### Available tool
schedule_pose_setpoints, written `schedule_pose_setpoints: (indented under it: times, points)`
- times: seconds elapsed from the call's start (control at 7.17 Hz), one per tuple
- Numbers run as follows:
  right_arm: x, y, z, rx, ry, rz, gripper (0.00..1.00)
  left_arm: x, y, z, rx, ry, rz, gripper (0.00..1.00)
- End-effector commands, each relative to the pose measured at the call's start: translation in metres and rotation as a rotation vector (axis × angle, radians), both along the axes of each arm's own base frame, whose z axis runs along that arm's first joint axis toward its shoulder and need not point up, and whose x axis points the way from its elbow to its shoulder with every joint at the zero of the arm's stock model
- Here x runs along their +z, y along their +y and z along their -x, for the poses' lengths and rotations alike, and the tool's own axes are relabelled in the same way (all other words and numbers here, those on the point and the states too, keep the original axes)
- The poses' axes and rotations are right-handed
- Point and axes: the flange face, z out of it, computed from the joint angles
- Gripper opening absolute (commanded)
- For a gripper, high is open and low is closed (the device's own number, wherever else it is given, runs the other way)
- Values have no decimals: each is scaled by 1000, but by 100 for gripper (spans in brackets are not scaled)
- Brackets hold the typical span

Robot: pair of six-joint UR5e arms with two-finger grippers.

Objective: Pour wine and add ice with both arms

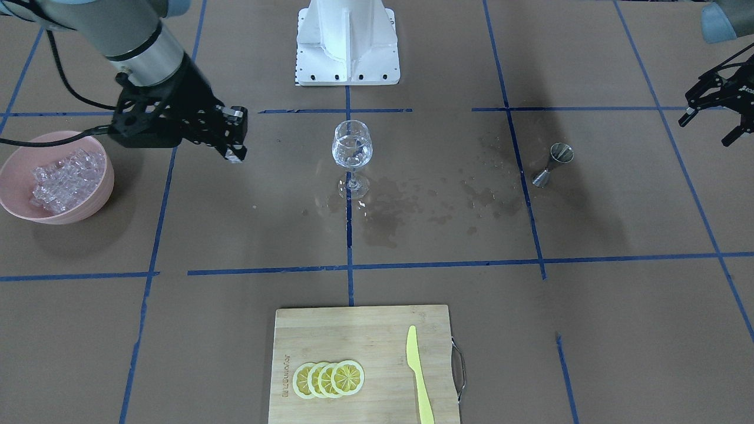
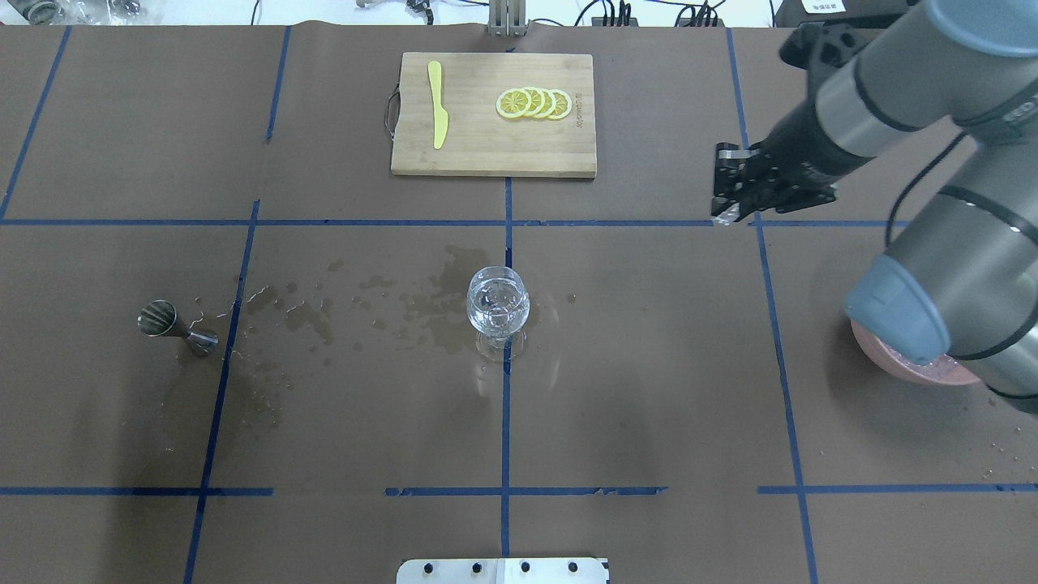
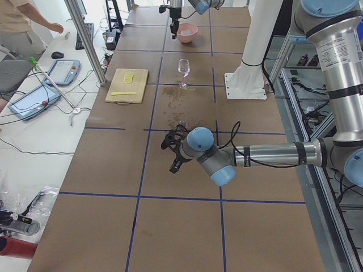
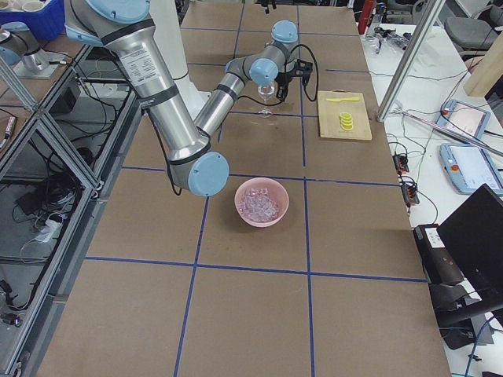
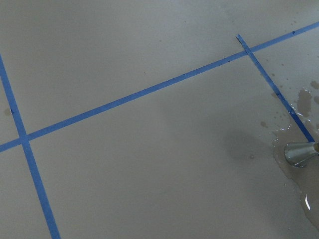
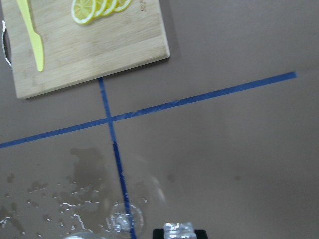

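Right hand: it is held above the counter between the pink bowl and the wine glass, apart from both. In the right wrist view a small clear cube is seen pinched between its fingertips.
Left hand: it is seen at the edge of the front view, off to the side of the steel measuring cup and clear of it, with its fingers spread and nothing between them.
Ice: the cubes are heaped in the pink bowl, well apart from the glass; a few clear pieces are seen inside the glass bowl.
Wine glass: it stands upright on a blue tape line near the middle of the counter, with nothing touching it.
Spill: wet patches are spread over the brown surface from the foot of the glass towards the measuring cup, which stands upright at the edge of them.
Cutting board: it is placed at the far side from the robot, well apart from the glass; four lemon slices are overlapped on it and a yellow knife is laid beside them.
White pedestal: it is fixed behind the glass, clear of both hands.
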Motion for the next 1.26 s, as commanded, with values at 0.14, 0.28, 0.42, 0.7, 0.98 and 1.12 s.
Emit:
schedule_pose_setpoints:
  times: [0.14,0.28,0.42,0.7,0.98,1.12]
  points:
    - [-76,13,83,63,-35,69,0,-1,0,1,-5,1,-3,100]
    - [-80,21,96,75,-32,60,0,-1,0,1,-5,1,-3,100]
    - [-89,27,100,77,-44,72,0,-1,1,2,-6,1,0,100]
    - [-99,43,111,62,-60,82,0,-1,0,1,-6,1,0,100]
    - [-98,53,120,50,-55,79,0,-1,0,1,-6,1,-2,100]
    - [-96,56,123,50,-49,76,0,-1,0,1,-6,1,1,100]
